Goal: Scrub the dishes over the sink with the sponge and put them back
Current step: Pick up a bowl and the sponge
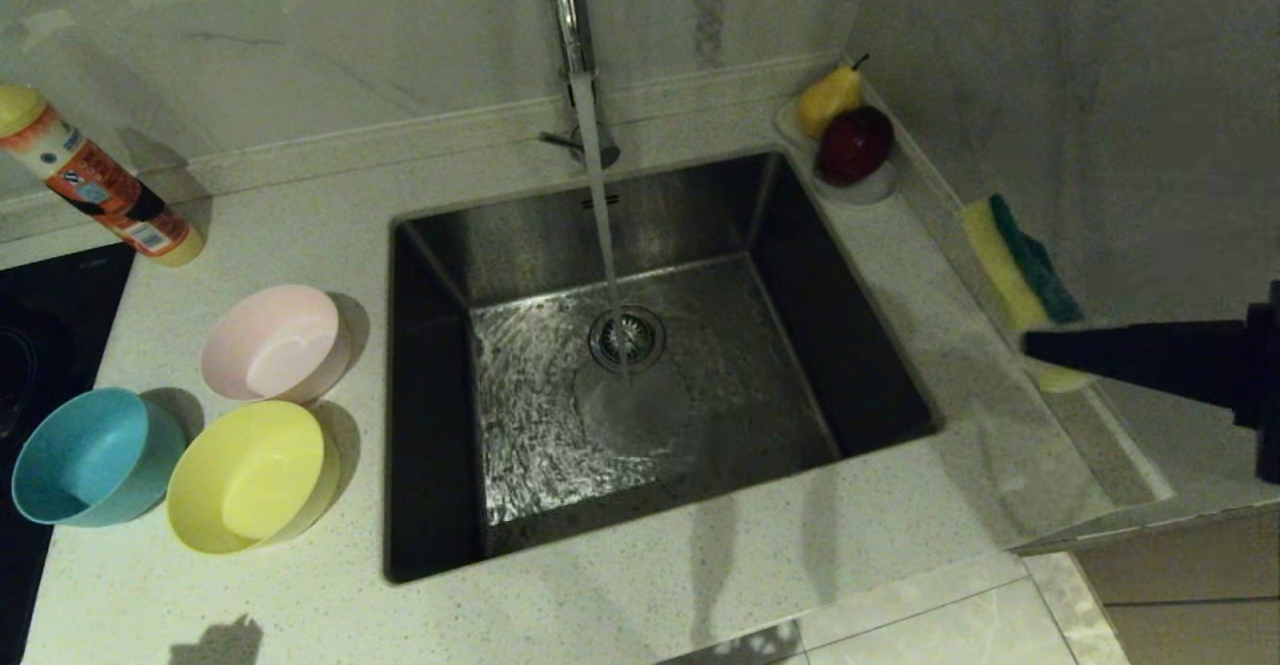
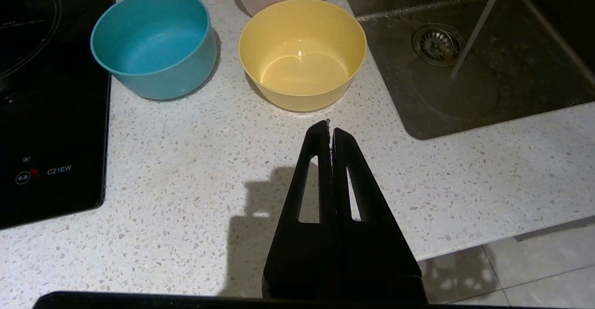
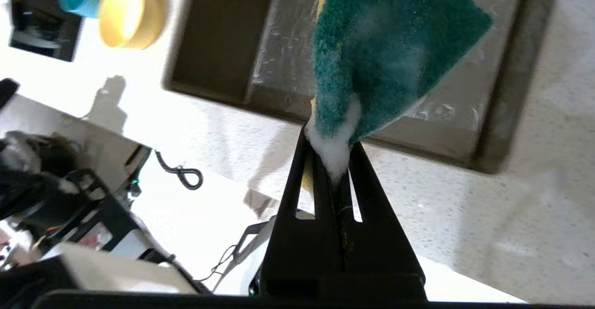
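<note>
We've right hand (image 3: pixel 331 153) pinching soapy sponge (image 3: pixel 386 53) by corner, scour face free, w/ tap running in sink (image 1: pixel 690 505). Left hand (image 2: pixel 329 130) pressed together, idle over worktop (image 2: pixel 186 160) nr yellow bowl (image 2: pixel 302 53). Pink (image 1: pixel 272 343), teal (image 1: pixel 92 457) bowls waiting left of sink.

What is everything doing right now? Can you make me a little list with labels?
sponge: green and yellow sponge, soapy, pinched in the right gripper, to the right of the sink
left gripper: left gripper shut and empty, above the counter near the yellow bowl
bowls: pink bowl, teal bowl and yellow bowl sit empty on the counter, left of the sink
sink: sink wet, water running from the tap onto the drain
fruit: pear and apple in the white dish at the back right
</note>
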Motion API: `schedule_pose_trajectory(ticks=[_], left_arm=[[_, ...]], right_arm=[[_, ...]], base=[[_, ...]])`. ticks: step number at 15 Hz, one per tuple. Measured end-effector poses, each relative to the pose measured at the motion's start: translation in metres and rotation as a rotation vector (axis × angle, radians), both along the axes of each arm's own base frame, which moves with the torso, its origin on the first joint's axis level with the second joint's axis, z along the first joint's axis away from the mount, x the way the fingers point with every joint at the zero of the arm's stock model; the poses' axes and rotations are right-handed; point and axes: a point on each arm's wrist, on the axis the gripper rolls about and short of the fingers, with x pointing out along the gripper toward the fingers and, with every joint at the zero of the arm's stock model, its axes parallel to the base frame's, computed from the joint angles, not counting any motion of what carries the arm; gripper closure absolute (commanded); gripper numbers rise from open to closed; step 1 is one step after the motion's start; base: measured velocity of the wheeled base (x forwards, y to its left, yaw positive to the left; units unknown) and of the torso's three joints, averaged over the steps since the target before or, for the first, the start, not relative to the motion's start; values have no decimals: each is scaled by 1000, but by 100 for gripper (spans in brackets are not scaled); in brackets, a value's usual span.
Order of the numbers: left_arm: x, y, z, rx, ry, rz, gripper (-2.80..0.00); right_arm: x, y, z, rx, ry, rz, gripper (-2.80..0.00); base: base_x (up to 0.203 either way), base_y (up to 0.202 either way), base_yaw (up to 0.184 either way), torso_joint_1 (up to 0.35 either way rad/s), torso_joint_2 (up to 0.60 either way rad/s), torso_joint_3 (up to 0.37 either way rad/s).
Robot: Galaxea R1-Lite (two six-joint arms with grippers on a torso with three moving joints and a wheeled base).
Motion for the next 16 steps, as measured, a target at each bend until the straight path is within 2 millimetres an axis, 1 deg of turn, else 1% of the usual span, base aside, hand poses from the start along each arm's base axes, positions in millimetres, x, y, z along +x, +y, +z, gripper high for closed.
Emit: schedule_pose_trajectory(ticks=[3,6,11,16], left_arm=[[0,0,0,0,0,0,0],[0,0,0,0,0,0,0],[0,0,0,0,0,0,0],[0,0,0,0,0,0,0]], right_arm=[[-9,1,4,8,-22,36,0],[-12,7,4,8,-22,86,0],[-6,21,7,2,-13,133,0],[6,38,7,-27,19,163,0]], base=[[0,0,0,0,0,0],[0,0,0,0,0,0],[0,0,0,0,0,0],[0,0,0,0,0,0]])
